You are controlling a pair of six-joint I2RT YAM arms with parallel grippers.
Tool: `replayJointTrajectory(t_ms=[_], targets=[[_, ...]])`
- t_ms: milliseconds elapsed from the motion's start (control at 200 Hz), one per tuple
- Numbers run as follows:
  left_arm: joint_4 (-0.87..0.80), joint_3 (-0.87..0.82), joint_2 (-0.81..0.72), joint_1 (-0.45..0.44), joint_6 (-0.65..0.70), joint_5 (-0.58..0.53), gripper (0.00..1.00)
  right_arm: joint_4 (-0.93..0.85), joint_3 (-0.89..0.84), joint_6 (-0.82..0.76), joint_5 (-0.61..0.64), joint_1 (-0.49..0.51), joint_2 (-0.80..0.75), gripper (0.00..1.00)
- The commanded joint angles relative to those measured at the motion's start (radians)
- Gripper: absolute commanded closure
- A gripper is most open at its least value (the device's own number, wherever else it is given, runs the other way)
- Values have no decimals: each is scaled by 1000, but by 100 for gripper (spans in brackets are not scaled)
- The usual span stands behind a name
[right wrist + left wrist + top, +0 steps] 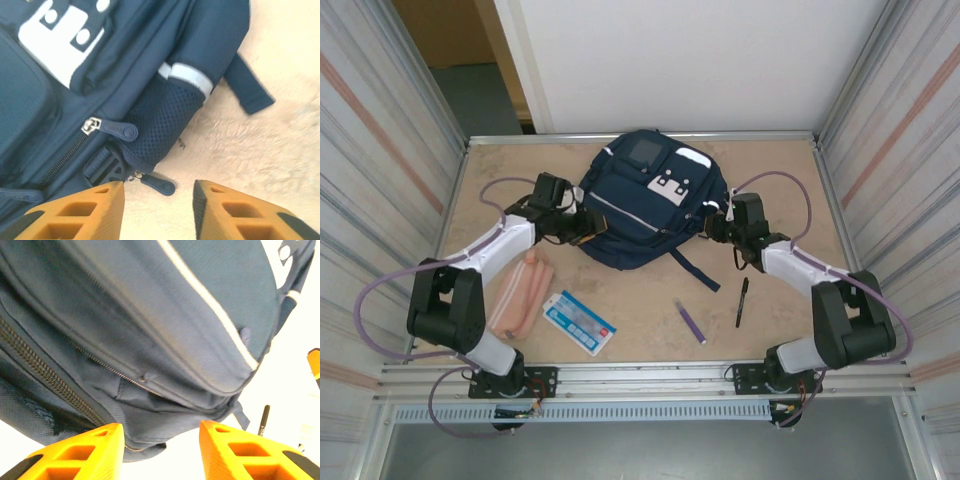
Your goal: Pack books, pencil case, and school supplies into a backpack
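From the top camera I see the backpack lying flat at the far middle of the table, patches facing up. My left gripper is at the bag's left edge and my right gripper at its right edge, both right against the fabric. From this height I can't tell how wide either pair of jaws stands. The pencil case lies near the left arm, well apart from the bag, with the booklet just beside it on its right. The purple pen and black pen lie on bare table nearer the right arm, apart from each other.

On the left wrist camera, the left gripper has its jaws parted about halfway. The orange fingers have a clear gap between them and pinch nothing. The backpack sits just past the tips, its zipper running along the left and the pale stripe crossing the upper panel. The black pen shows beyond the bag.

On the right wrist camera, the right gripper is likewise about half open and holds nothing, with bare table in the gap. Just ahead of the tips are the backpack, its mesh pocket and two zipper pulls: one on the bag's side, the other resting on the table between the fingertips. A strap trails off to the right.
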Motion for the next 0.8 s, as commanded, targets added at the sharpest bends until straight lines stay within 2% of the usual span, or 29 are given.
replayJointTrajectory(t_ms=[0, 115, 135, 140, 150, 155, 170, 381, 451, 511, 571, 646, 697, 727, 762, 792], targets=[[-35, 97, -33, 1, 27, -70, 50, 8, -5, -78, 67, 4, -79, 50], [-103, 181, 37, -22, 16, -163, 48, 68, -25, -120, 134, 2, -145, 48], [-107, 192, 49, -25, 10, -171, 48, 72, -24, -124, 147, 3, -153, 34], [-107, 193, 51, -26, 9, -173, 48, 72, -24, -124, 150, 3, -155, 28], [-106, 196, 57, -28, 7, -178, 47, 75, -25, -128, 152, 3, -160, 10], [-105, 197, 59, -29, 5, -180, 47, 76, -26, -129, 155, 3, -162, 4], [-102, 199, 67, -32, -1, -186, 47, 80, -26, -133, 161, 3, -167, 0], [-80, 233, 184, -40, -52, -221, 42, 68, -4, -159, 175, -9, -201, 1], [-87, 258, 230, -47, -58, -218, 43, 80, -3, -150, 240, -8, -211, 1], [-94, 274, 265, -54, -63, -222, 43, 138, -30, -100, 347, -9, -226, 1], [-92, 287, 294, -58, -79, -229, 43, 190, -55, -56, 356, -11, -246, 1], [-78, 308, 333, -60, -88, -220, 43, 65, -18, 127, 361, -20, -267, 1], [-76, 333, 354, -57, -82, -225, 44, 27, 5, 159, 260, -51, -252, 1], [-76, 350, 363, -57, -74, -231, 46, 36, 17, 130, 132, -76, -232, 1], [-82, 371, 377, -53, -64, -226, 55, 36, 31, 86, 10, -93, -200, 1], [-96, 397, 384, -49, -53, -215, 65, 17, 49, 59, -27, -92, -179, 1]])
